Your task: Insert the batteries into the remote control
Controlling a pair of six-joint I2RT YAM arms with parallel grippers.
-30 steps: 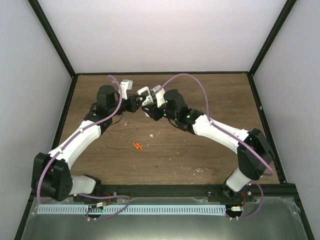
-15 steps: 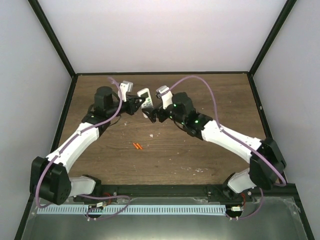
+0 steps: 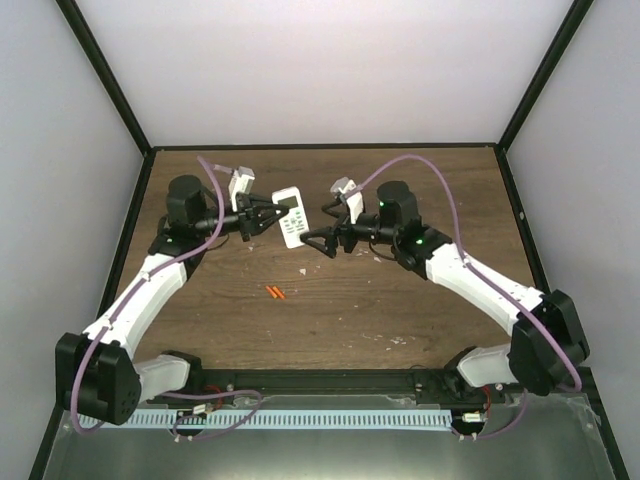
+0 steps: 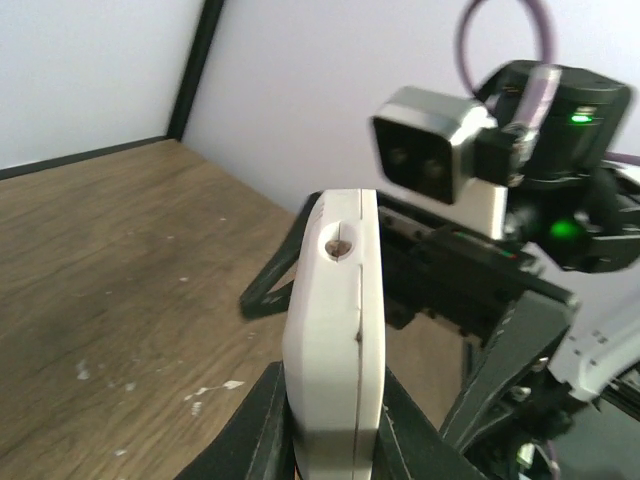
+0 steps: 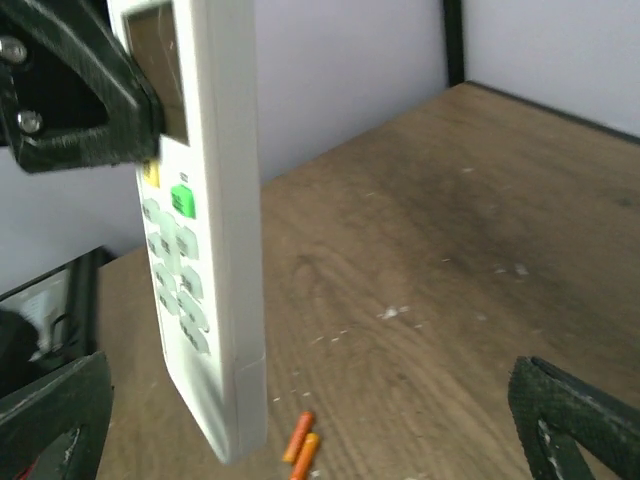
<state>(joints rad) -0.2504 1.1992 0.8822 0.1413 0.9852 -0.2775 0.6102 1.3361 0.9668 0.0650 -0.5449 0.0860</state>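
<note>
My left gripper (image 3: 268,216) is shut on the white remote control (image 3: 292,216) and holds it above the table at the back centre. In the left wrist view the remote control (image 4: 335,320) stands on edge between my fingers (image 4: 258,425). Its grey display and green buttons face the right wrist camera, where the remote control (image 5: 200,230) hangs at the left. My right gripper (image 3: 322,230) stands open just right of the remote, touching nothing; in its own view the right gripper (image 5: 310,370) spans the frame. Two orange batteries (image 3: 275,292) lie side by side on the wood below, and the batteries (image 5: 303,445) also show under the remote.
The brown wooden table (image 3: 420,310) carries pale crumbs (image 3: 305,270) near the middle and front right. A black frame (image 3: 520,230) and grey walls enclose it. Both arms arch over the back half, their wrists close together.
My right gripper has opened, let go of the remote and drawn back to the right. The left arm has raised the remote slightly and turned its button face up.
</note>
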